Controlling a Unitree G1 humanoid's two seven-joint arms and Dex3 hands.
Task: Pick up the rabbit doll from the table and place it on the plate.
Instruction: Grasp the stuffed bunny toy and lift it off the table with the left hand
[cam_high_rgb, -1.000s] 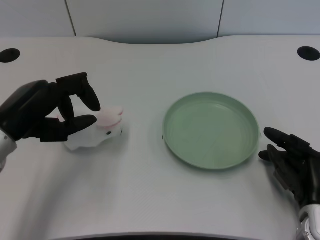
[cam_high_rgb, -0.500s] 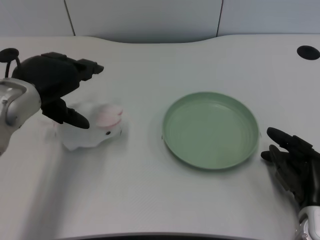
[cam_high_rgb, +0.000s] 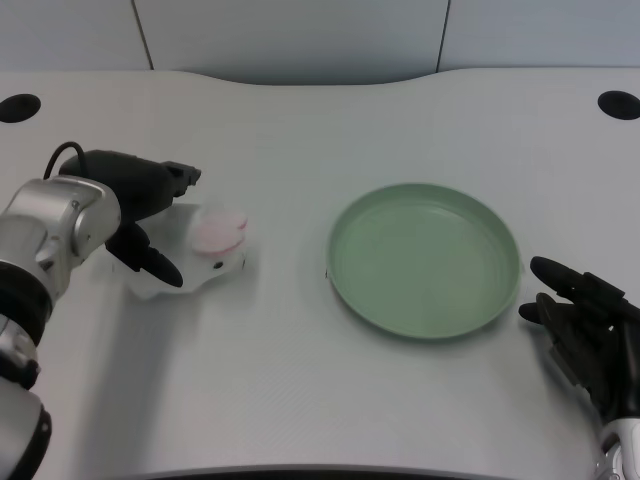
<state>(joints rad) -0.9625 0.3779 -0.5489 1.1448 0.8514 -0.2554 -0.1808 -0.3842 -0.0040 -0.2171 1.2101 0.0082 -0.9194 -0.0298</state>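
The rabbit doll (cam_high_rgb: 210, 246), white with pink ears, lies on the white table left of centre. My left hand (cam_high_rgb: 138, 196) sits palm down over the doll's rear half and hides it. Its thumb (cam_high_rgb: 152, 264) lies along the doll's near side and its fingers (cam_high_rgb: 180, 176) reach past the far side, spread rather than closed in. The doll rests on the table. The green plate (cam_high_rgb: 425, 262) is to the right of the doll, a short gap away, with nothing on it.
My right hand (cam_high_rgb: 590, 330) rests at the lower right, just past the plate's rim. Two dark round holes (cam_high_rgb: 20, 108) (cam_high_rgb: 618, 104) mark the table's far corners. A grey wall runs behind the table's far edge.
My left hand has turned palm down and come lower over the doll's rear, thumb in front and fingers behind. The doll and plate have not moved.
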